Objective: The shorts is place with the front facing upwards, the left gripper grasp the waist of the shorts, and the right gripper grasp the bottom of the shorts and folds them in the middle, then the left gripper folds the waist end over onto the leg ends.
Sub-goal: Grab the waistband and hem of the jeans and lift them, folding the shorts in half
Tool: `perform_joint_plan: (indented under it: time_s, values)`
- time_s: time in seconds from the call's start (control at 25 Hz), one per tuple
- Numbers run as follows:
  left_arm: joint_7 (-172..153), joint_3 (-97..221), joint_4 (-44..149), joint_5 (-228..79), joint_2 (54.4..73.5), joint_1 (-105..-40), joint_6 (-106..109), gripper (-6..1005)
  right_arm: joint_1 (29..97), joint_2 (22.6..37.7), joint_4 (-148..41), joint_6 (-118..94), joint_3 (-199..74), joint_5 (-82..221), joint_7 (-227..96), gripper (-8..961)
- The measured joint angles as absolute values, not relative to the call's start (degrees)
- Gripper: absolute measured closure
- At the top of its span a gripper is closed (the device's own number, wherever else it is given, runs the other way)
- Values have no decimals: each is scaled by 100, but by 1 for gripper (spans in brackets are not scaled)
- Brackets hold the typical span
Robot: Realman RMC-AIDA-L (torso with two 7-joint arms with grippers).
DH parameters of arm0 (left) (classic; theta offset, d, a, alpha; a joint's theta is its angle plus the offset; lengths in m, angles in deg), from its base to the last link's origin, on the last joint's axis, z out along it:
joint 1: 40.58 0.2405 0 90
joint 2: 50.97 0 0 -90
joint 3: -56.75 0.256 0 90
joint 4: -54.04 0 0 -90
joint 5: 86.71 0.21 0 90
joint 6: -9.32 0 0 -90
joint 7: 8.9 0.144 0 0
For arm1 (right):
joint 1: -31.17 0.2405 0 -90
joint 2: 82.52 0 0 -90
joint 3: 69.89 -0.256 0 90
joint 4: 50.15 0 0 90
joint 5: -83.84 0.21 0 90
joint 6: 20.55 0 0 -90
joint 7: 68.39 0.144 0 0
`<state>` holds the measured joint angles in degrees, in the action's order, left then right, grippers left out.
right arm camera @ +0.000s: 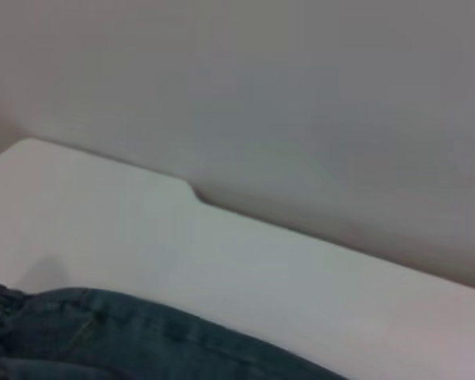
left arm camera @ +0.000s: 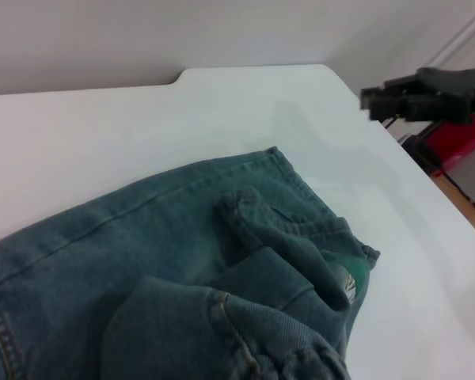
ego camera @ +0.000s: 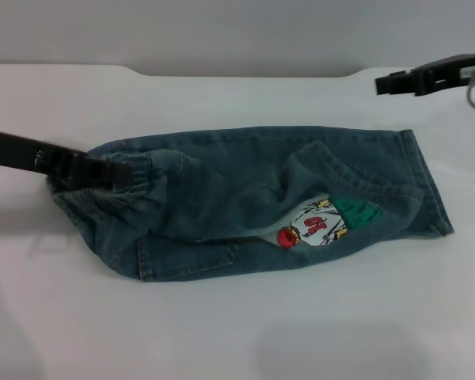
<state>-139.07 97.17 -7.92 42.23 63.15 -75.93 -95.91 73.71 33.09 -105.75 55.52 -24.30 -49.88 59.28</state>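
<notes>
Denim shorts (ego camera: 245,202) lie rumpled, waistband pinched by left gripper (ego camera: 103,170).

Shorts (ego camera: 222,198) blue-green denim, red-green-white cartoon patch (ego camera: 321,223); black left claw (ego camera: 103,170); white table (ego camera: 222,332)

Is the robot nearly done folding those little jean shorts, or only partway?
Partway, it seems. The shorts already lie doubled lengthwise into a long strip on the white table, so the first fold looks done. The left gripper is at the gathered waist end, apparently holding it. The right gripper hangs above the table, off the cloth. Still left: carrying the waist over onto the leg ends.
</notes>
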Motion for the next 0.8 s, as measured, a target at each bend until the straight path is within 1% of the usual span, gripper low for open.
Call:
perform_joint_plan:
  time_s: [0.04, 0.48, 0.8]
  values:
    - [-13906, 9720, -792, 4223, 6318, -7604, -9594, 956, 7411, 3342, -10445, 5396, -2313, -4998, 5933, 669]
    - [-13906, 9816, -792, 4223, 6348, -7609, -9596, 956, 7647, 3357, -9650, 4874, -2199, -5013, 5931, 670]
    - [-13890, 9874, -792, 4213, 6404, -7611, -9587, 956, 7644, 3460, -9404, 4584, -1938, -5019, 5930, 671]
